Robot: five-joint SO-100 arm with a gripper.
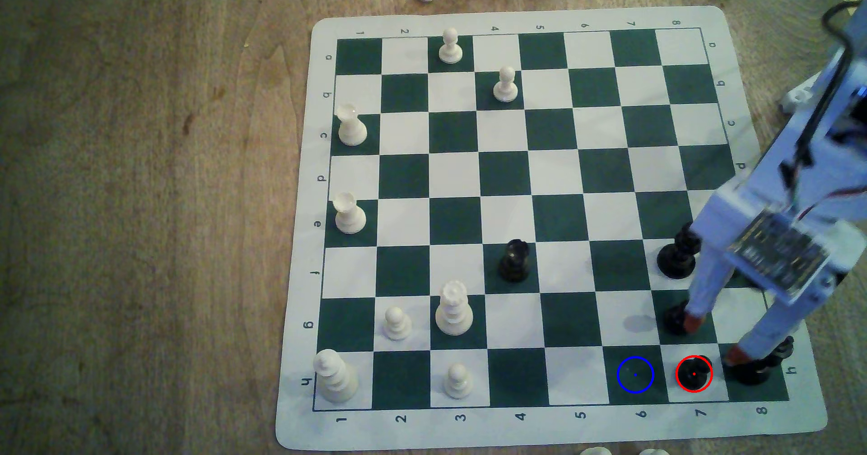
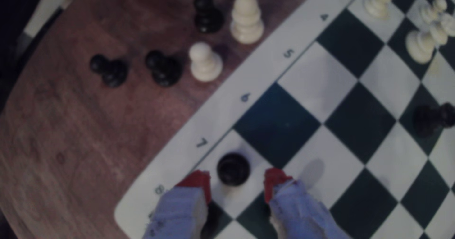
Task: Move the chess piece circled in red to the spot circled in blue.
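The black pawn (image 1: 694, 373) stands inside the red ring on a white square in the lower right of the exterior view, in the board's bottom row. The blue-ringed dark green square (image 1: 635, 375) lies directly beside it toward the exterior view's left, and it is bare. So the move, as I judge it, is a short sideways carry of one square.

The gripper (image 1: 712, 338) comes in from the right edge of the exterior view, its two pale fingers (image 1: 703, 291) spread wide and tipped in red. In the wrist view the gripper (image 2: 236, 182) has one red tip on each side of the black pawn (image 2: 233, 169), with white board showing between each tip and the piece. They hold nothing. The wide stance looks chosen to straddle the pawn's flared base before closing.

The corner is crowded, which probably explains the steep approach from above. A black pawn (image 1: 675, 318) sits just behind one red tip, a taller black piece (image 1: 678, 256) stands further up the frame, and another black piece (image 1: 757, 366) is partly covered by the other finger.

How high the tips hang above the chessboard (image 1: 760, 429) cannot be told. The wrist view is soft, so the pawn's head and base merge into one dark disc. The arm's upper part is cut off by the frame edge.
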